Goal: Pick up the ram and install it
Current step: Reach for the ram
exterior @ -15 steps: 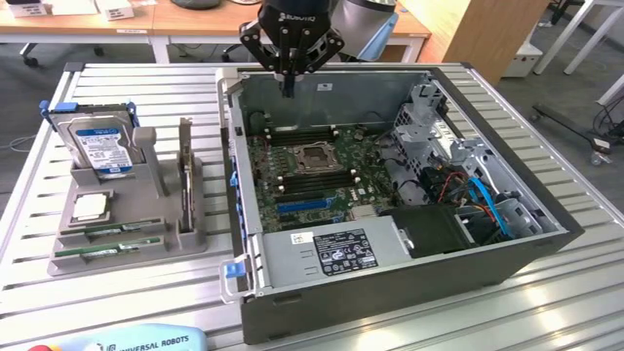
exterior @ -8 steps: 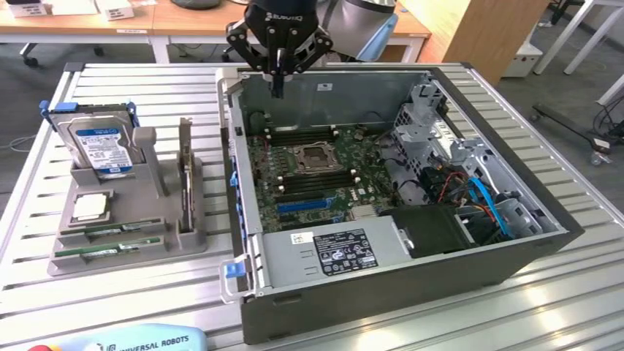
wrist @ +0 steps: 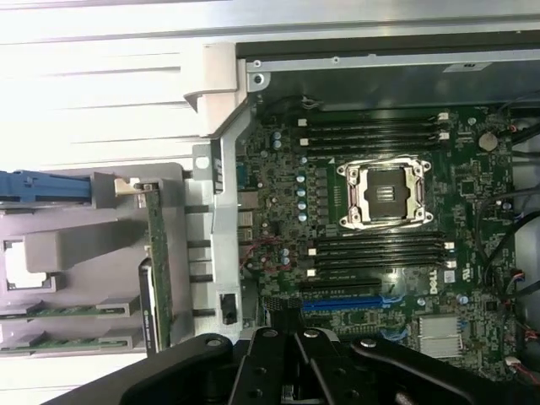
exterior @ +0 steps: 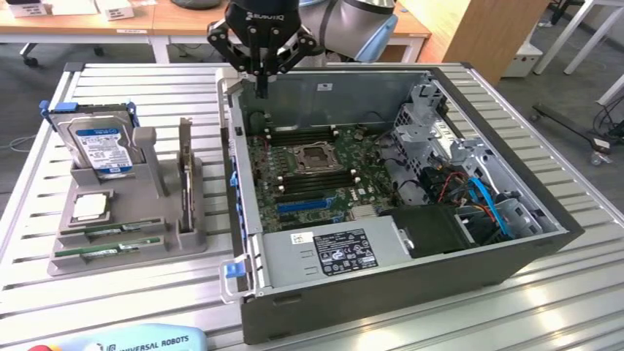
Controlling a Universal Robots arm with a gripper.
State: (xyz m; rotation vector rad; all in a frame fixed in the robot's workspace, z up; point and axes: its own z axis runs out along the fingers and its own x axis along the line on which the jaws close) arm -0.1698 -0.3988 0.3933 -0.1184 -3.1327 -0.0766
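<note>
Two ram sticks (exterior: 109, 232) sit slotted in one grey holder (exterior: 180, 238) on the counter (exterior: 546, 307), at the exterior view's left, long axes running left-right. My end effector (exterior: 261, 92) hangs shut and empty above the far-left corner of one case (exterior: 410, 281).

A slatted aluminium worktable (exterior: 546, 292) stands on a grey floor (exterior: 571, 80) under bright, even light. Behind it runs a wooden desk (exterior: 185, 25) carrying small white boxes (exterior: 25, 7). A wooden cabinet side (exterior: 478, 29) rises at the exterior view's right, near white table legs (exterior: 585, 25) and a dark wheeled base (exterior: 575, 126).
</note>
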